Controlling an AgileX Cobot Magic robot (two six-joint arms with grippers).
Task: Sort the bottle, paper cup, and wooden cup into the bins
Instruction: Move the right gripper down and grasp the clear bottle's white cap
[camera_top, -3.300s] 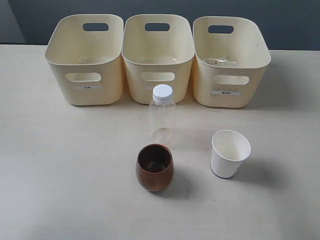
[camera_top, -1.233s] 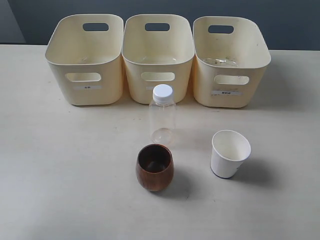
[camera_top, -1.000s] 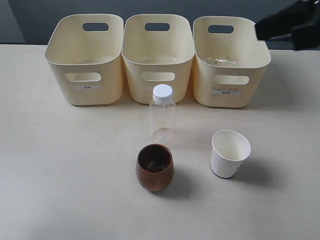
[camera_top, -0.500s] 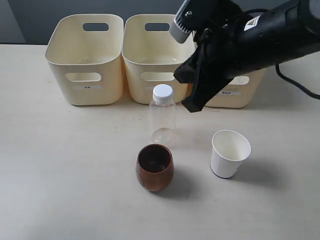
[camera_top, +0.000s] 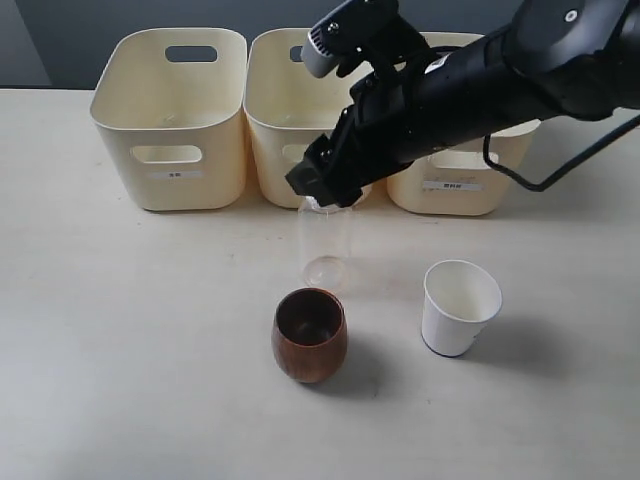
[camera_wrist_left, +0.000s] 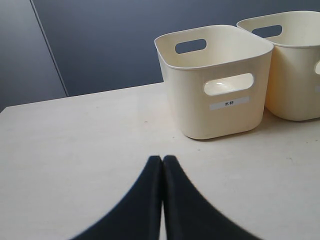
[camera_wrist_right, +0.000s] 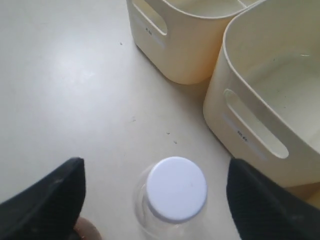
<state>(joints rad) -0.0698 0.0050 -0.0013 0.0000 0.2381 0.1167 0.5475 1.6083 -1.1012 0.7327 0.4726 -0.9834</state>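
The clear bottle stands upright in front of the middle bin. My right gripper hangs directly above it and hides its cap in the exterior view. In the right wrist view the white cap sits between the wide-open black fingers of my right gripper, untouched. The dark wooden cup stands just in front of the bottle, and the white paper cup is off to its right. My left gripper is shut and empty over bare table, facing the left bin.
Three cream bins stand in a row at the back: left bin, middle bin, right bin. The right arm stretches over the middle and right bins. A dark wall rises behind the table.
The right arm came in from the back right and dropped over the bottle, covering its cap in the exterior view. Its jaws have opened. Bottle and cups have not moved.
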